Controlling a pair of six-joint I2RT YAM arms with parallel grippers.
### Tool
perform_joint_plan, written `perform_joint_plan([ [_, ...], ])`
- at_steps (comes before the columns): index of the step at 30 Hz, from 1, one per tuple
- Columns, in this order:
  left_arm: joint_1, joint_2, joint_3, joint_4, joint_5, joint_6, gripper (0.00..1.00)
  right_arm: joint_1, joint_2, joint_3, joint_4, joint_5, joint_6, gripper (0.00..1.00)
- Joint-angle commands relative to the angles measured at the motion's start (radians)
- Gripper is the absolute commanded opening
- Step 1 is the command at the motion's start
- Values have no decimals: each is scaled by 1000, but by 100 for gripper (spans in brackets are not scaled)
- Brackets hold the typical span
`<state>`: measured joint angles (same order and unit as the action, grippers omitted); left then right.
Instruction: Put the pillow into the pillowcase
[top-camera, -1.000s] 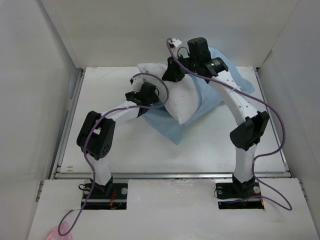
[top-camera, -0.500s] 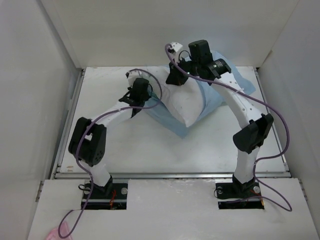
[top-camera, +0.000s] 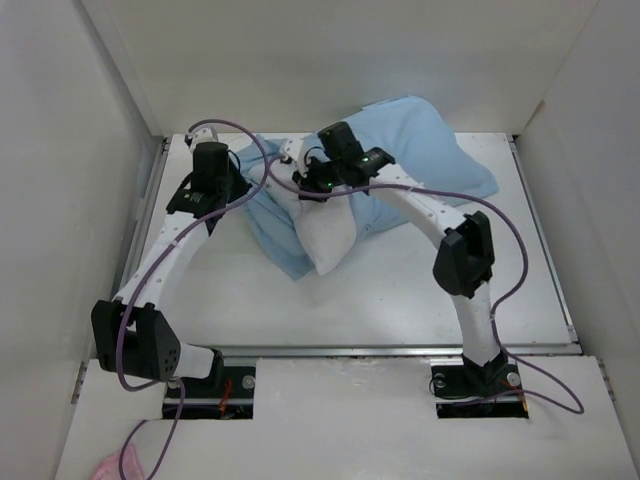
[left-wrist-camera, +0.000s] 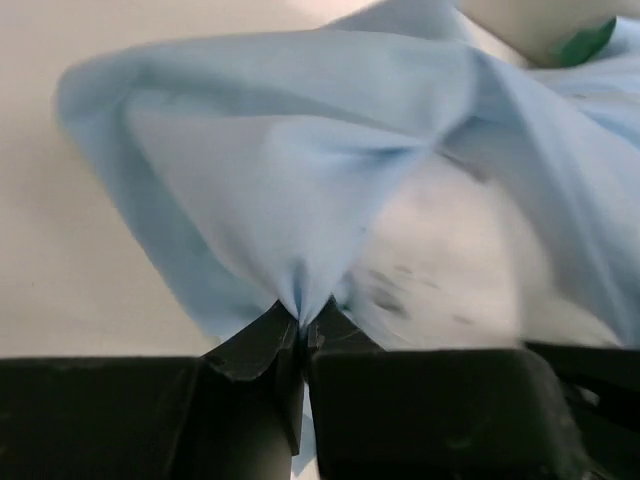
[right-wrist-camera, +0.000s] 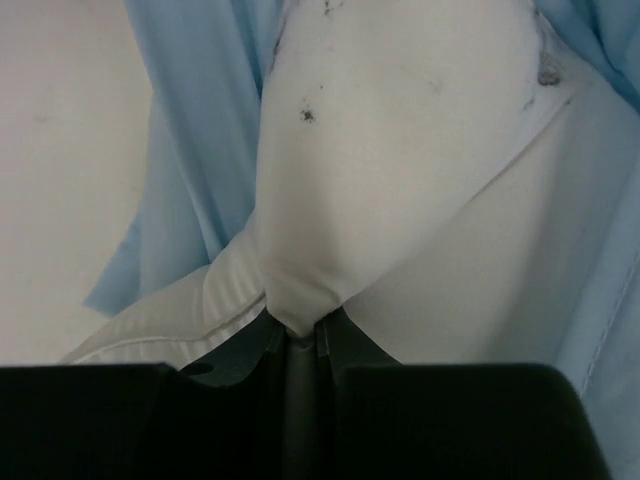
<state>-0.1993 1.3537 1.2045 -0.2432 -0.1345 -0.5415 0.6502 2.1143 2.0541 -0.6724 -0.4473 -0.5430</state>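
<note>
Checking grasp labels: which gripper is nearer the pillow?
Right. The right gripper is pinching the pillow itself; the left gripper sits to its left, pinching the pillowcase edge.

White arms (top-camera: 165, 255), black joints (top-camera: 465, 258), purple cables (top-camera: 212, 123)

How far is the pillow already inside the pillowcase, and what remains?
Done: much of the pillow appears covered by the pillowcase. In hand: the left gripper pinches blue fabric, the right gripper pinches the pillow. Left: one white end sticks out, uncovered.
</note>
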Motion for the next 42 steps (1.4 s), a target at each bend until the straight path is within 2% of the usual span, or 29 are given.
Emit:
perform_joint_plan([
  [1, 52, -88, 162, 101, -57, 60, 0, 80, 172, 17, -185, 166, -115, 0],
  [3, 52, -77, 205, 49, -57, 60, 0, 95, 226, 46, -153, 263, -45, 0],
  [6, 40, -128, 205, 58, -82, 60, 0, 85, 325, 101, -164, 312, 35, 0],
  [8, 40, -148, 216, 21, -158, 48, 0, 85, 364, 87, -150, 404, 107, 0],
  [10, 40, -191, 216, 21, -182, 58, 0, 60, 411, 168, -168, 496, 168, 0],
  [13, 40, -229, 201, 21, -116, 71, 0, 36, 441, 247, -172, 415, 290, 0],
  [18, 40, -249, 52, 21, 85, 34, 0, 12, 267, 209, 156, 328, 546, 0],
  [20, 40, -274, -3, 21, 102, 6, 0, -26, 224, 209, 249, 274, 662, 5],
  [22, 40, -286, -54, -4, 102, -11, 0, -75, 181, 199, 369, 219, 774, 5],
  [25, 31, -315, -127, -4, 172, -20, 0, -118, 171, 199, 497, 219, 886, 11],
  [26, 31, -330, -152, -4, 190, -20, 0, -130, 171, 199, 528, 207, 932, 15],
  [28, 31, -354, -187, -4, 181, -32, 0, -149, 180, 224, 571, 93, 933, 40],
  [30, 31, -344, -187, -4, 122, -32, 0, -159, 181, 224, 571, -5, 884, 54],
  [31, 31, -334, -178, -30, 98, -22, 2, -159, 181, 189, 562, -113, 858, 92],
  [32, 31, -320, -155, -30, 64, -21, 35, -159, 156, 167, 545, -210, 804, 100],
  [33, 31, -306, -143, -39, 64, -21, 52, -159, 138, 146, 518, -299, 687, 100],
  [34, 31, -282, -128, -48, 53, -21, 81, -159, 115, 115, 493, -345, 657, 100],
  [35, 31, -271, -117, -48, 53, -21, 100, -150, 89, 59, 402, -359, 603, 100],
  [36, 31, -262, -108, -48, 65, -12, 100, -150, 32, 40, 345, -349, 465, 100],
  [37, 31, -261, -108, -48, 65, -12, 100, -138, -3, 11, 308, -308, 415, 100],
  [42, 31, -261, -207, -82, 116, -26, 100, -9, -250, -228, 137, 95, 73, 100],
])
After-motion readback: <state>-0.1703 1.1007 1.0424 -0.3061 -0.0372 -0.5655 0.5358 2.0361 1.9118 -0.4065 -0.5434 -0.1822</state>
